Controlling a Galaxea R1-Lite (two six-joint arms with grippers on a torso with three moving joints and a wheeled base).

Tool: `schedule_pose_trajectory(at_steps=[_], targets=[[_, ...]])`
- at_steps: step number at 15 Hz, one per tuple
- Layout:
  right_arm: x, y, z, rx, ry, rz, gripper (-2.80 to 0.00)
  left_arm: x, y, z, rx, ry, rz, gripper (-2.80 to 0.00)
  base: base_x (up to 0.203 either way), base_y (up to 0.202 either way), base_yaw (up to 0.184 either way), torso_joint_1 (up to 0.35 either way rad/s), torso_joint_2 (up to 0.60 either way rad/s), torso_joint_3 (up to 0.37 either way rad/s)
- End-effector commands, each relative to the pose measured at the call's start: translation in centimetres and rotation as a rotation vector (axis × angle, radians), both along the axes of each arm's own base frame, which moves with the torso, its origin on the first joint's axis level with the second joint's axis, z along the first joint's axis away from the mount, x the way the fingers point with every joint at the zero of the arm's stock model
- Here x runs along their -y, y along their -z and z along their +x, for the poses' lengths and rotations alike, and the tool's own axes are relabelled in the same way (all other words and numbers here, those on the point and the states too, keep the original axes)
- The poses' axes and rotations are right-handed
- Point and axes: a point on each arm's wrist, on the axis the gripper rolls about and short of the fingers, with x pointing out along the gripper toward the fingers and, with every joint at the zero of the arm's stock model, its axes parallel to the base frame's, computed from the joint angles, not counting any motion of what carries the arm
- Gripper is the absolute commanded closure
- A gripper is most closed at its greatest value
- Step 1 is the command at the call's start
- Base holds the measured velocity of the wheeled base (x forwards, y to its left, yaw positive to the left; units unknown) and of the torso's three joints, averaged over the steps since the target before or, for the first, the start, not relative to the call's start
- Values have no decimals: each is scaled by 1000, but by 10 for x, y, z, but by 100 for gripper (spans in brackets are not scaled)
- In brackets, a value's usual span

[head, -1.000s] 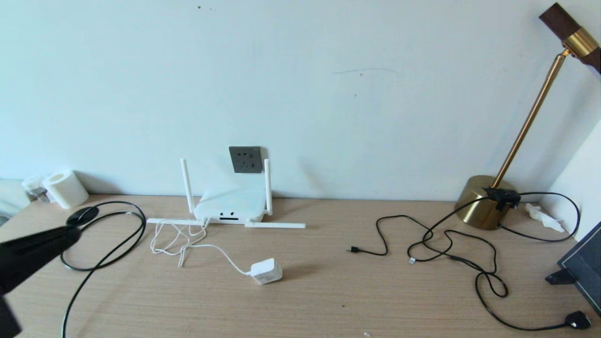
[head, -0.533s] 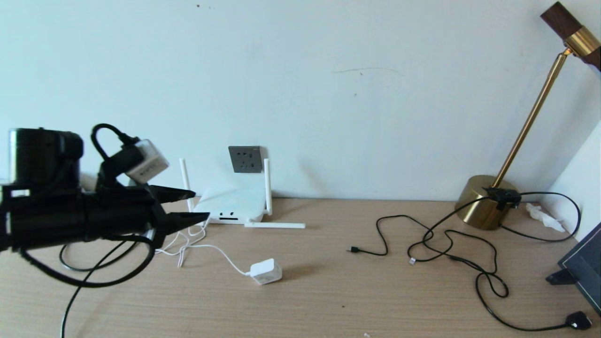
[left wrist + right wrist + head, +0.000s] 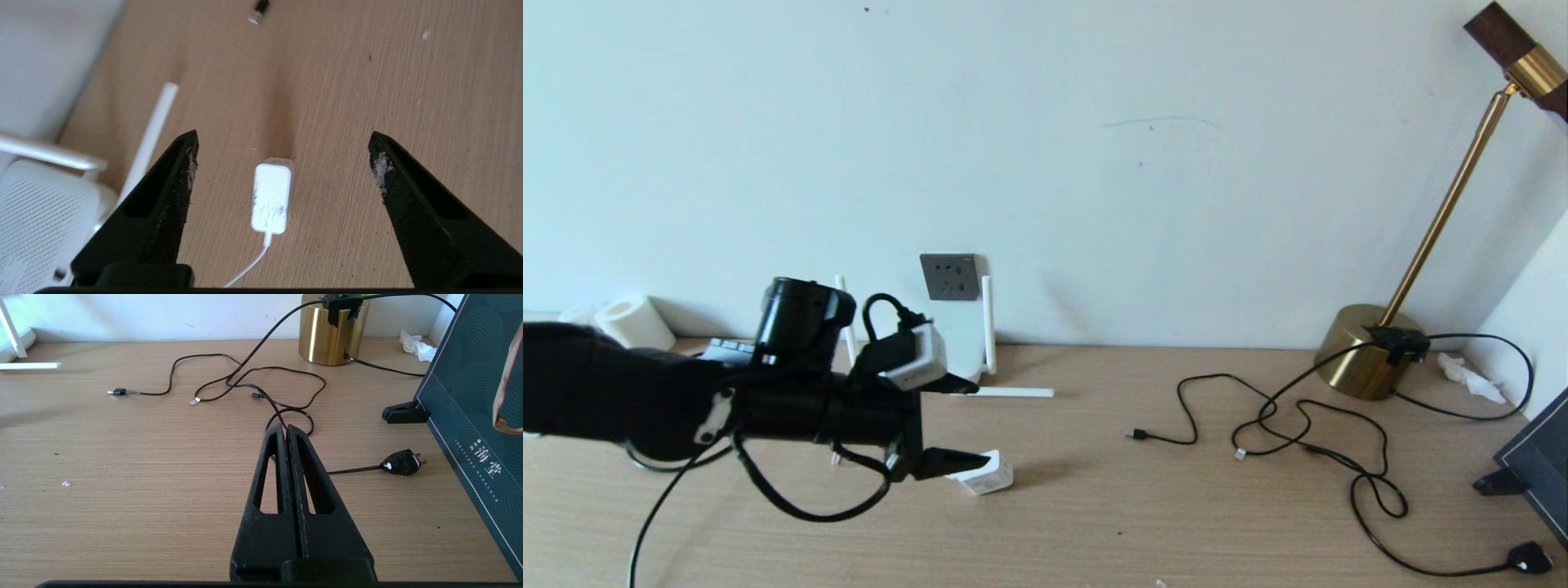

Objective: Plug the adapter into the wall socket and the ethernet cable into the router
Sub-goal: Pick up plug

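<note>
**Left gripper spread wide above the adapter**

The left gripper (image 3: 968, 425) is hanging just over the adapter (image 3: 985, 474), its fingers (image 3: 171, 192) standing wide apart with nothing between them. The adapter is lying on the table (image 3: 1143, 523), toward its left half, in front of the router (image 3: 36, 212) sitting at the back edge under the wall socket (image 3: 949, 277). The right gripper (image 3: 287, 430) is resting pinched together near the table's right side.

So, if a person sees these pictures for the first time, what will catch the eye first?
Probably the left end effector, black and big at the left of the head view, open above the adapter on the desk. Next, the brass lamp at the far right, with black cords tangled before it.
</note>
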Motion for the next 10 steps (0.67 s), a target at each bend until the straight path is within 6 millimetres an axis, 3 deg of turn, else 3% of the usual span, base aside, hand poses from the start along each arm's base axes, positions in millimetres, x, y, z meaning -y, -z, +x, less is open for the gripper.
schedule_pose_trajectory(at_steps=[1, 3, 7, 10], targets=[[0, 0, 0, 1, 0, 0, 0, 10, 14, 5, -27, 23, 50, -280, 0, 0, 0, 0, 0, 0], [0, 0, 0, 1, 0, 0, 0, 8, 18, 2, -77, 37, 115, -280, 0, 0, 0, 0, 0, 0], [0, 0, 0, 1, 0, 0, 0, 3, 3, 2, -79, 89, 368, -280, 0, 0, 0, 0, 0, 0], [0, 0, 0, 1, 0, 0, 0, 7, 11, 14, -92, 80, 436, -280, 0, 0, 0, 0, 0, 0]])
